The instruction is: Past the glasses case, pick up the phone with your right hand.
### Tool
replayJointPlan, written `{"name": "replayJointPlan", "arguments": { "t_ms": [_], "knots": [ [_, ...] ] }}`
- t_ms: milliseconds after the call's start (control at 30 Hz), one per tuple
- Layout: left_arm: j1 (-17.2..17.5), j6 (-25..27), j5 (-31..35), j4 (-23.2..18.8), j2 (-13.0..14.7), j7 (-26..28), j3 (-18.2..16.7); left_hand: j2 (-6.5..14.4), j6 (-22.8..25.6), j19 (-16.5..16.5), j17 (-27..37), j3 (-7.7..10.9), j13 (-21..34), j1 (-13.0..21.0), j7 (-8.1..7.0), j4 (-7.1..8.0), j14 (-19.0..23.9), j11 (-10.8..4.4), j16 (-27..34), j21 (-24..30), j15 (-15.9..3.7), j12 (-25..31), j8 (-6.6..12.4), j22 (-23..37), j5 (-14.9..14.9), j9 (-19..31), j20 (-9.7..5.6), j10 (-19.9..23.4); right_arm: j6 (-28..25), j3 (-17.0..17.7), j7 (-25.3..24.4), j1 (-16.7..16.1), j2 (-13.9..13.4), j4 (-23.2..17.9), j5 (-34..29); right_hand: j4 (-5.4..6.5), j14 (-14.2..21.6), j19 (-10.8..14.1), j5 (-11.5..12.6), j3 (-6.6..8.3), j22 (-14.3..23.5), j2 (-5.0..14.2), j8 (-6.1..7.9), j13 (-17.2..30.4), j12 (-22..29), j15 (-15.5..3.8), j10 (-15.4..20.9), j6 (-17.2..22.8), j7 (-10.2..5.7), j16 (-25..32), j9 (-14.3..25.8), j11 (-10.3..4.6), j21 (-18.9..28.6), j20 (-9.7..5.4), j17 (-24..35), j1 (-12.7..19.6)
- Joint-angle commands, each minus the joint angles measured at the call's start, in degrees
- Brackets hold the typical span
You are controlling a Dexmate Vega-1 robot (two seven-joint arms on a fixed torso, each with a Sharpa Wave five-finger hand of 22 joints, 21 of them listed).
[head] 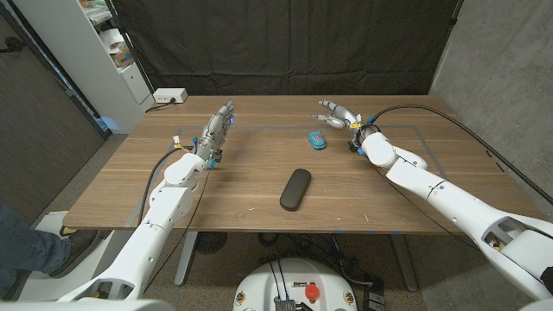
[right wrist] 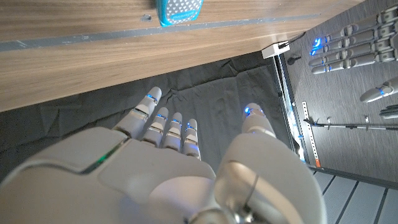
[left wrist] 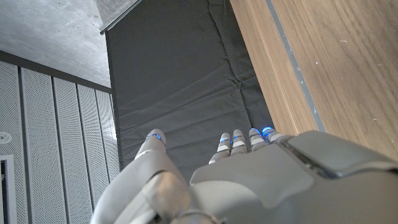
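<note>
So the phone (head: 317,139) in its teal case lies on the surface (head: 259,220) beyond the dark glasses case (head: 295,188), which sits nearer the robot. Our right robot hand (head: 340,115) hangs just past the phone on the far side, released, fingers spread, holding nothing, probably lined up to come down on it. Our left robot hand (head: 219,126) waits well off to the side of the glasses case, also released, likely parked to stay out of the way.
</note>
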Motion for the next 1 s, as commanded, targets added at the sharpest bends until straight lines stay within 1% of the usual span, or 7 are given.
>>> {"name": "replayJointPlan", "arguments": {
  "t_ms": [33,267,400,667,1000],
  "knots": [
    [-0.05,-0.01,-0.04,-0.46,-0.05,0.41,0.03,0.13,0.26,-0.13,0.10,-0.09,0.21,0.56,0.10,-0.33,0.22,-0.07,-0.09,-0.10,-0.03,0.11,-0.09,0.27,0.02,0.24,0.38,0.21,-3.78,-1.57,-0.74,0.44,-0.56,-1.86,-4.84,-0.31,0.31,0.45,0.26,0.16,0.18,-0.13,0.29,0.33,0.21,-1.04,-0.13,0.06,-0.43,-0.13,0.06,-0.45,-0.06,-1.03,0.18,0.67],
    [-0.11,0.19,-0.05,-0.17,-0.05,0.48,0.07,0.17,0.24,-0.32,0.10,-0.12,0.21,0.56,0.09,-0.39,0.03,0.07,-0.16,-0.18,0.19,0.00,-0.12,0.28,0.00,0.25,0.29,-0.04,-6.18,-2.45,-0.20,0.91,-0.58,-2.93,-7.02,-0.57,0.21,0.34,0.43,0.11,0.18,-0.50,0.27,0.33,0.15,-1.02,-0.23,0.00,-0.49,-0.22,0.06,-0.51,-0.15,-0.92,0.16,0.93],
    [-0.44,-0.15,0.00,0.43,-0.24,0.42,0.14,0.19,0.27,-0.37,0.10,-0.14,0.21,0.55,0.19,-0.41,-0.04,0.20,-0.18,-0.19,0.21,-0.05,-0.13,0.28,-0.01,0.25,0.31,-0.13,-8.53,-3.44,0.72,1.68,-0.69,-3.58,-9.14,-0.89,0.08,0.21,0.61,0.17,0.17,-0.78,0.23,0.34,0.03,-1.03,-0.50,-0.11,-0.57,-0.32,0.05,-0.50,-0.23,-0.83,0.12,1.39],
    [-1.04,-0.39,-0.07,1.21,-0.45,0.25,0.12,0.22,0.26,-0.51,0.11,-0.17,0.21,0.54,0.15,-0.45,-0.07,0.15,-0.18,-0.23,0.21,-0.05,-0.15,0.28,-0.02,0.25,0.45,-0.10,-10.91,-4.62,1.99,2.49,-0.56,-3.83,-11.19,-1.47,0.00,0.12,0.98,0.30,0.16,-1.27,0.28,0.35,-0.03,-0.87,-0.67,-0.05,-0.88,-0.43,0.06,-0.36,-0.31,-0.68,0.08,2.32],
    [-1.59,-0.04,0.01,1.92,-0.42,-0.18,0.18,0.27,0.16,-0.77,0.12,-0.20,0.22,0.51,0.12,-0.50,-0.25,0.10,-0.23,-0.31,0.33,-0.09,-0.21,0.29,-0.04,0.26,0.64,-0.20,-13.63,-5.69,2.94,2.58,-0.43,-4.58,-13.09,-2.02,-0.05,0.02,1.41,0.54,0.16,-1.64,0.27,0.37,-0.05,-0.83,-0.78,-0.13,-0.99,-0.52,0.06,-0.34,-0.38,-0.54,0.04,3.45]
  ]
}}
